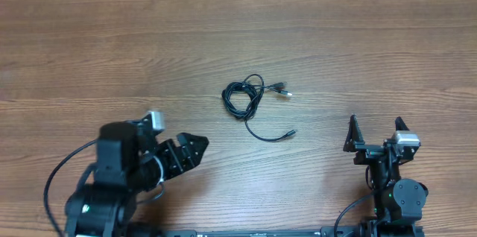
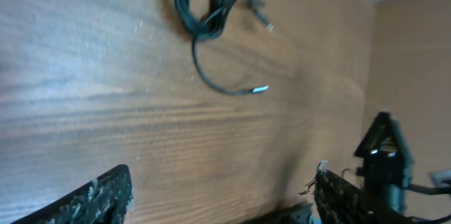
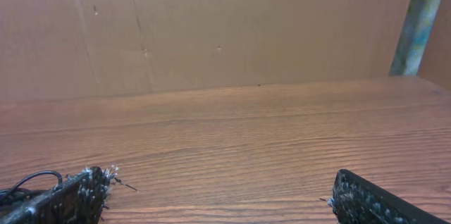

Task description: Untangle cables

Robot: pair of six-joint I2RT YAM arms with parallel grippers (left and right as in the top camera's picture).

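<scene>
Cables (image 1: pixel 244 97) are sitting pretty much in the middle of the table (image 1: pixel 89 36), well away from every edge, with nothing touching them. It's one small tangled coil of thin black cord. A short plug end (image 1: pixel 284 91) sticks out toward the right edge. A longer tail (image 1: pixel 261 134) curls off toward the near edge, my side, and on the left wrist cam its tip looks silvery-white.

My left gripper (image 1: pixel 195 146) is down by the near edge, toward the left corner. It's angled at the coil but well apart from it. Its fingers are spread wide with only bare wood between them.

My right gripper (image 1: pixel 376 124) is by the near edge toward the right corner, facing the far edge. Its jaws are spread wide too and hold nothing. The coil lies off to its left, well apart.
</scene>
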